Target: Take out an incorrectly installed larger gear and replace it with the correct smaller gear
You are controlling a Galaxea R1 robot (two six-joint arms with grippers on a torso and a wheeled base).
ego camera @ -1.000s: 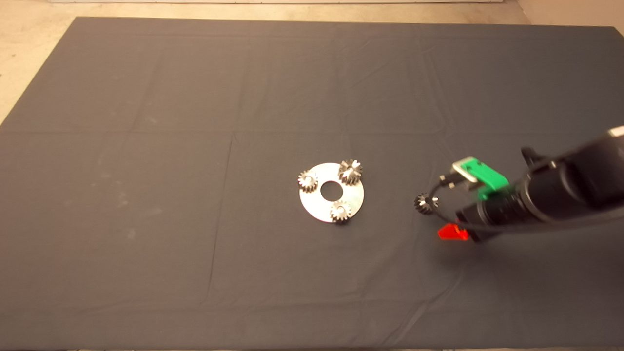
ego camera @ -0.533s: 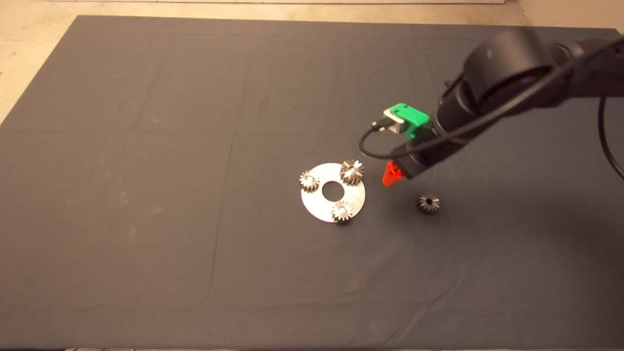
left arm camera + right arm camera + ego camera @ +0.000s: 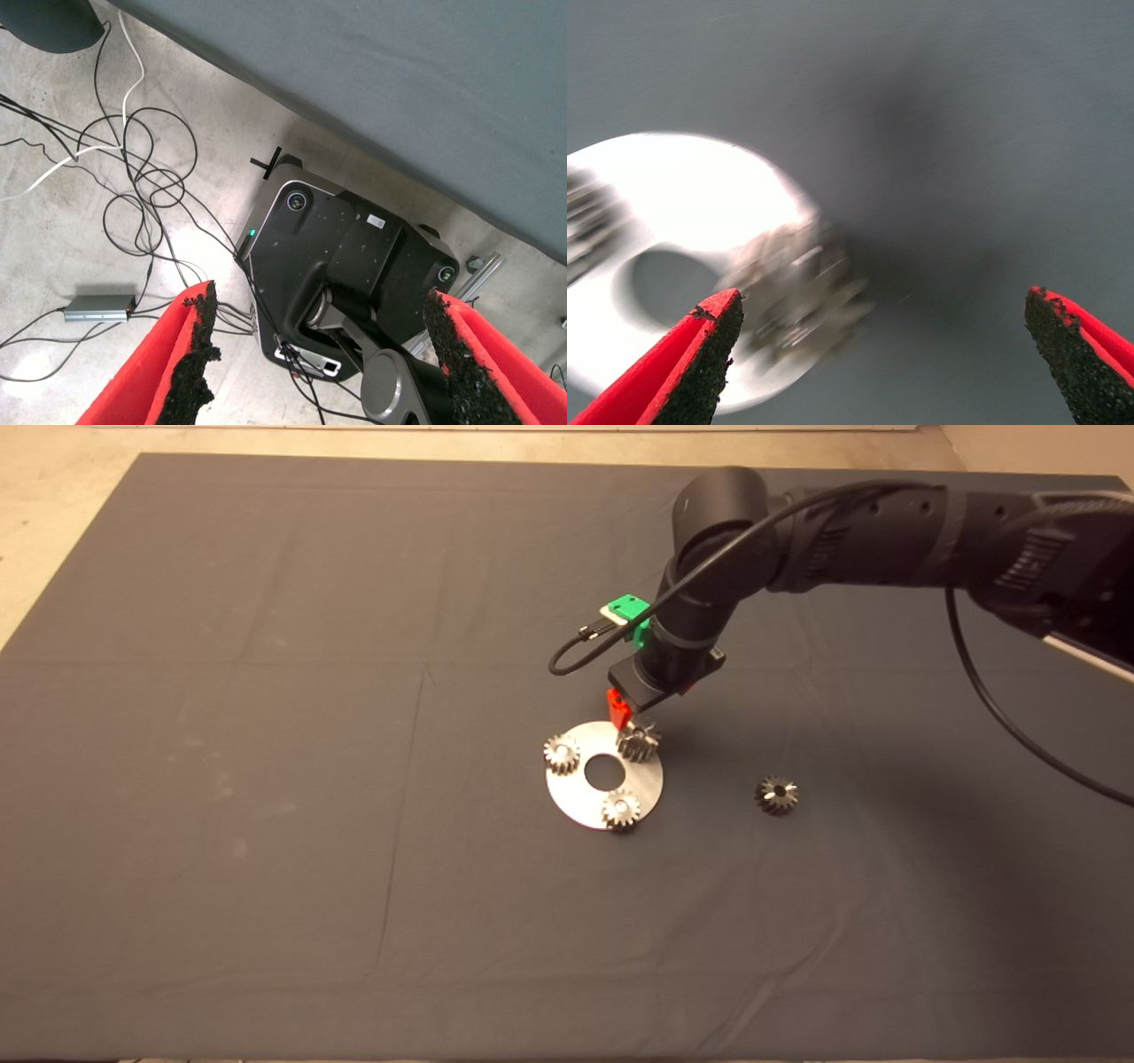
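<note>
So the surface [image 3: 266,779] is a big dark cloth mat, wrinkled in spots. The right arm [image 3: 850,540] reaches in across it from the right edge, bent down at the wrist toward the middle of the mat.

Under it sits a round shiny metal disc [image 3: 580,802] with a hole in the centre. Three gears stand on the disc around that hole. The larger gear [image 3: 639,741] is on the side nearest the arm, taller than the others, with long shiny teeth. The two pale gears are on the disc's left edge [image 3: 561,755] and its near edge [image 3: 621,810].

The right gripper [image 3: 877,354] hangs right over the larger gear with its fingers [image 3: 709,345] spread wide, not touching it as far as I can tell. In the wrist view the gear is just beside one finger, with a big gap to the other.

The smaller gear [image 3: 776,794] lies alone on the mat, well off to the right of the disc.

The left gripper [image 3: 319,354] is parked off the mat, fingers spread apart and holding nothing, looking at floor cables and the robot base [image 3: 345,257].
</note>
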